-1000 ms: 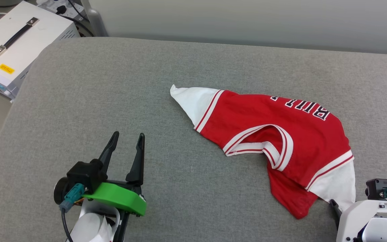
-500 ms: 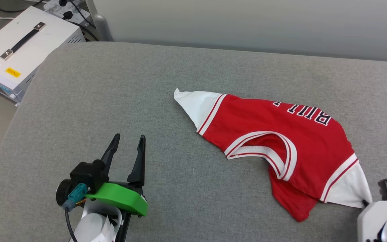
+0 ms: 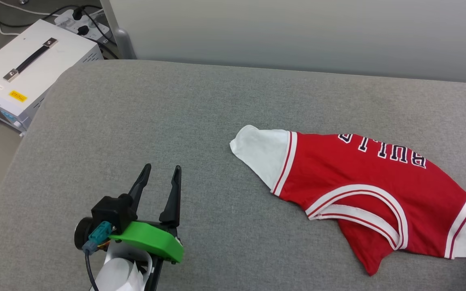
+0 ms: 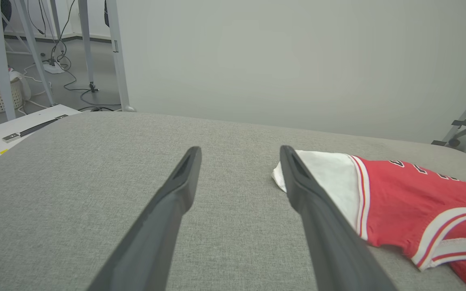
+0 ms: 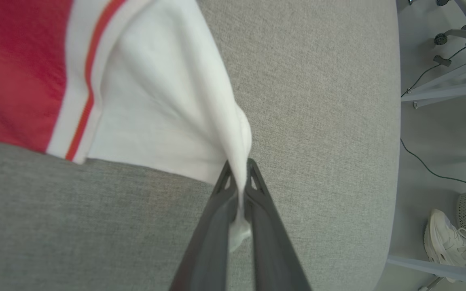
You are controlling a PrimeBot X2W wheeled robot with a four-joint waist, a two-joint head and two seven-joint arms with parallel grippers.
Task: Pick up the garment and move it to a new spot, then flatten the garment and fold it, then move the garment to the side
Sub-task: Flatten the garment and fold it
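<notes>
Right gripper (image 5: 239, 167): fingers pressed together on the tip of one white sleeve of the garment (image 5: 164, 105). A tuft of cloth pokes out below the pinch, so the hold looks deep enough. Left gripper (image 3: 162, 171): fingers spread with nothing between them, hovering over the bare grey padded table (image 3: 144, 121), well apart from the other white sleeve. The garment lies crumpled toward the table's right side, neck trim up, lettering toward the far edge. The pinched sleeve runs off the head view's right border, so I cannot say for sure whether it is clear of the surface; probably just tented. Beyond the table's far left corner stands a white equipment case (image 3: 34, 68). Judgement: flattening in hand, with the grasp made and the sleeve being drawn outward to spread the garment. The next move calls for a low pull to finish drawing the sleeve out, then laying it down and letting go, since a one-corner hold lets the body swing and bunch.
</notes>
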